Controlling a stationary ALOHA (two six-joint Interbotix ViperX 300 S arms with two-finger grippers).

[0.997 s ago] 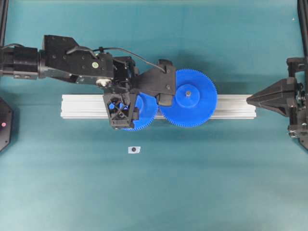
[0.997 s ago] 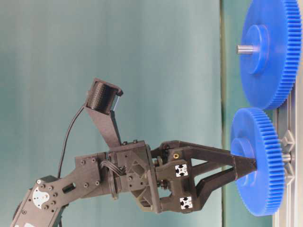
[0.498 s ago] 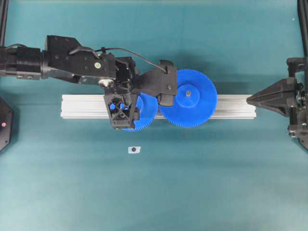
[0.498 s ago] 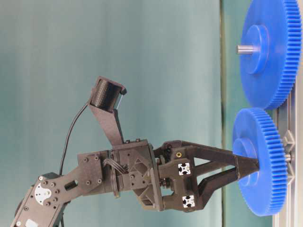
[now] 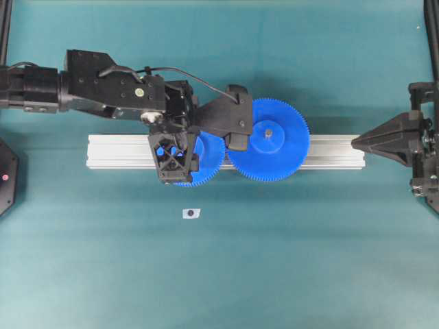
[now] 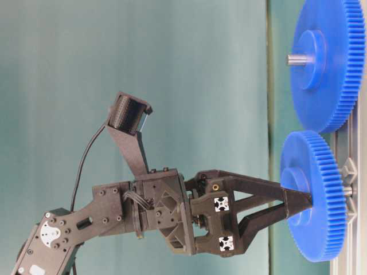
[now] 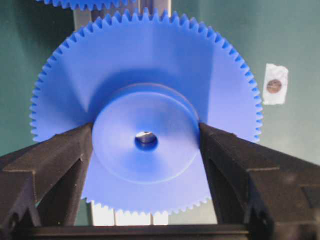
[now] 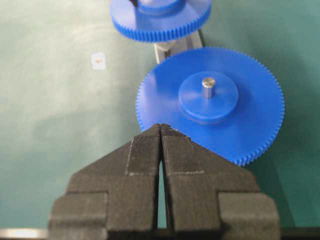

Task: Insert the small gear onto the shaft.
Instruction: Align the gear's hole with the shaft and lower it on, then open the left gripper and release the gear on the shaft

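I see the small gear point(image 7: 145, 112) sitting over the aluminium rail point(image 5: 110, 152), toward its left half, its teeth not yet meeting the wider gear point(image 5: 269, 140) beside it. Through the hub's centre hole I can make out a metal glint, likely the shaft point(image 7: 145, 138) end. My left gripper point(image 7: 145, 150) straddles the raised hub, fingers point(image 7: 55, 160) just at its sides; whether they still press it I cannot tell. My right gripper point(image 8: 160, 131) waits off the rail's right end, fingertips pressed together.
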